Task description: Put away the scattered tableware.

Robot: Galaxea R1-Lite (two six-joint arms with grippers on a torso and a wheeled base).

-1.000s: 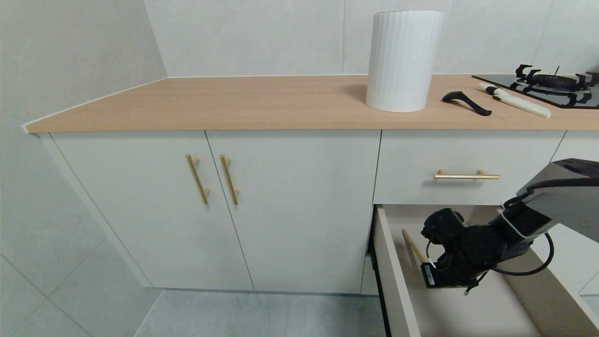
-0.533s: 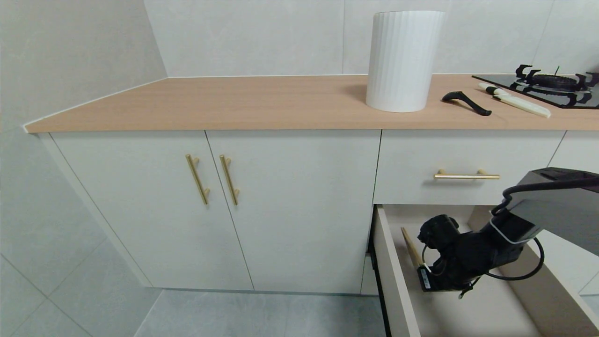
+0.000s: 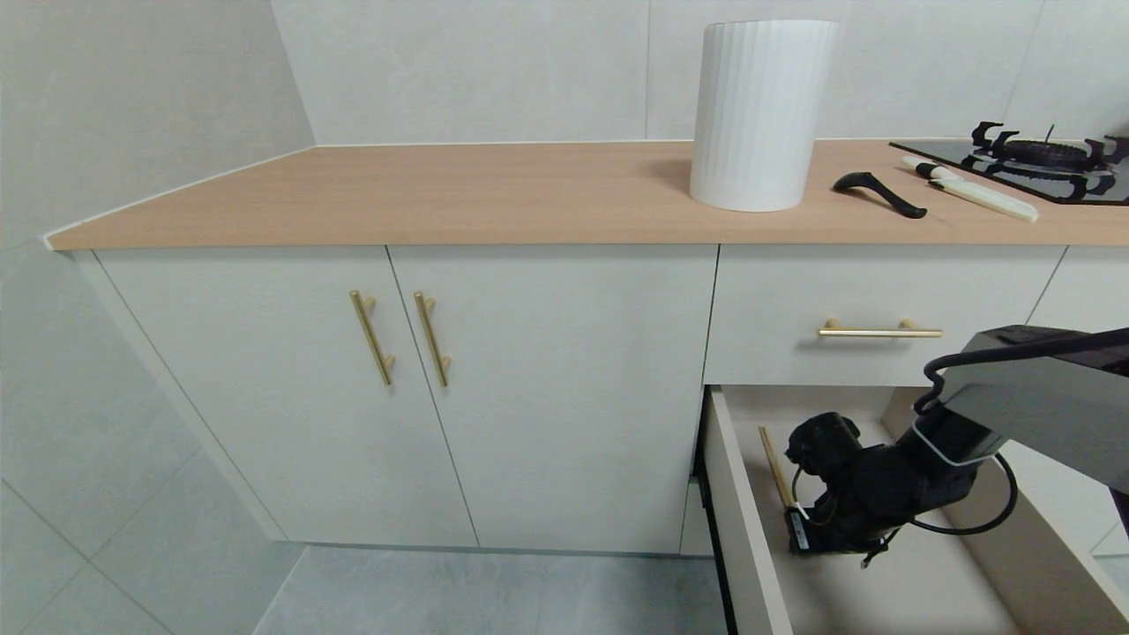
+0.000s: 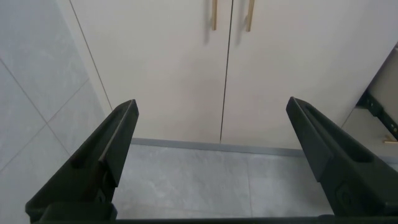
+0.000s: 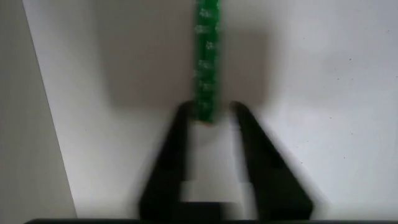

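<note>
Chopstick (image 3: 773, 466) sits at the left of the open drawer (image 3: 739, 529), below the wooden worktop (image 3: 441, 190). The right gripper (image 5: 208, 118) has its fingers either side of the chopstick's green end, and I cannot tell whether they clamp it. The left gripper (image 4: 211, 107) has its fingers wide apart above the tiled floor (image 4: 199, 186).

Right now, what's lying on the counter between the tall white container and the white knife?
In the head view, a curved black utensil lies on the countertop between the container and the knife, touching neither.

Bright diffuse light; soft shadows beside canister (image 3: 758, 115) on countertop (image 3: 441, 194), around green utensil (image 5: 206, 56) on drawer floor (image 5: 329, 93).
</note>
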